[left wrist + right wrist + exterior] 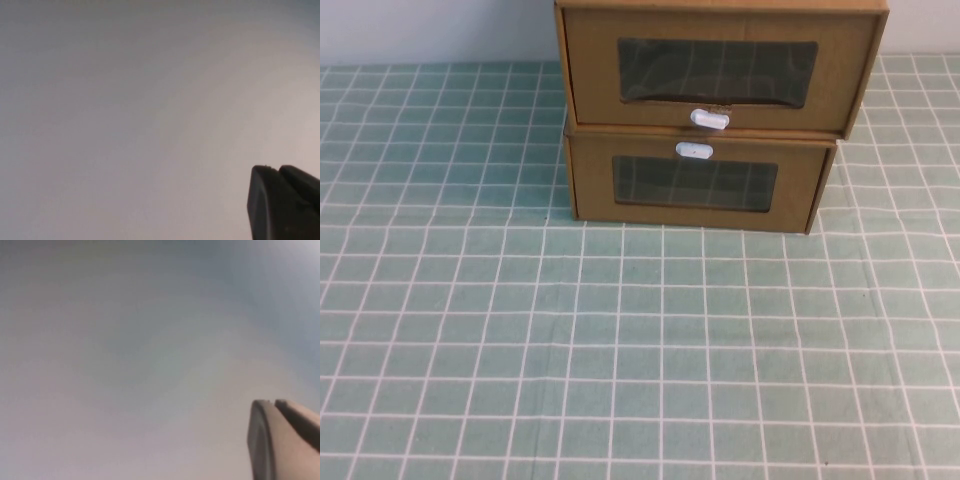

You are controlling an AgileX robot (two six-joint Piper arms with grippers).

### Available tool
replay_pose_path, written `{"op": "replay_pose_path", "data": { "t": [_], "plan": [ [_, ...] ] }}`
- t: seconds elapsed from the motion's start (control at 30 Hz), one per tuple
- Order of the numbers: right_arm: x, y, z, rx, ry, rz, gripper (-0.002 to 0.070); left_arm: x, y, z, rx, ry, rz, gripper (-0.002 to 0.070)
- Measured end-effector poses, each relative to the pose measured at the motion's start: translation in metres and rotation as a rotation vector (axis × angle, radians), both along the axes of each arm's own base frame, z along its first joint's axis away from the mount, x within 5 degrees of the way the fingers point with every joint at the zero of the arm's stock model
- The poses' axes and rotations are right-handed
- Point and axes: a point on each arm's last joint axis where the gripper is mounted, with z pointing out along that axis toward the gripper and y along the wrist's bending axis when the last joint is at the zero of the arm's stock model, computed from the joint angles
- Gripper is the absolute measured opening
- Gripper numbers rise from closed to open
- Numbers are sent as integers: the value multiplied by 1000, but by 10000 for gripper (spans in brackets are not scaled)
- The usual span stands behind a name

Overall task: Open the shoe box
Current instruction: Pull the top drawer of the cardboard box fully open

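Right gripper (274, 403), fingers pressed together on nothing, faces a blank pale surface; the left gripper (278, 170) does the same, and both are outside the high view. The upper shoe box (590, 60) sits on the lower shoe box (590, 180) at the far centre of the green checked cloth (620, 350). Both are closed, long sides running left to right, fronts toward the robot. Each has a white pull tab (709, 119) and a dark window (717, 72); I cannot tell what is inside.

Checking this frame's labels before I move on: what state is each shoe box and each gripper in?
upper shoe box: closed, stacked on the lower one.
lower shoe box: closed, standing on the table.
left gripper: shut, holding nothing, out of the high view.
right gripper: shut, holding nothing, out of the high view.
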Motion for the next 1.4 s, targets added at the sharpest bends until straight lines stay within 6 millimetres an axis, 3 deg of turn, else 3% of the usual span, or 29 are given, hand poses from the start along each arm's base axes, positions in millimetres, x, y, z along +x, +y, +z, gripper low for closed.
{"op": "replay_pose_path", "data": {
  "t": [0.13, 0.23, 0.4, 0.53, 0.63, 0.77, 0.87, 1.0, 1.17, 1.23, 1.4],
  "plan": [
    [-14, -6, 17, 140, -164, 97, -13, -12, 6, 9, -129, -153, -69, -5],
    [-27, -7, 51, 169, -222, 141, -13, -16, 11, 23, -209, -182, -99, -5],
    [-58, -9, 119, 192, -168, 200, -13, -35, 15, 77, -260, -195, -141, -5],
    [-66, -8, 168, 202, -95, 233, -13, -42, 14, 131, -243, -142, -160, -5],
    [-46, -4, 197, 192, 46, 242, -13, -32, 10, 171, -215, -6, -175, -5],
    [3, 6, 219, 148, 380, 231, -13, 8, -2, 199, -152, 321, -184, -5],
    [49, 11, 219, 95, 631, 181, -13, 47, -11, 207, -116, 520, -176, -5],
    [103, 13, 198, 11, 873, 81, -13, 98, -19, 198, -107, 639, -160, -5],
    [147, 16, 171, -16, 1074, 52, -13, 151, -27, 179, -109, 742, -144, -5],
    [160, 17, 162, -20, 1139, 48, -13, 168, -29, 170, -114, 787, -143, -5],
    [195, 21, 138, -25, 1262, 46, -13, 184, -36, 160, -183, 836, -191, -5]
  ]
}}
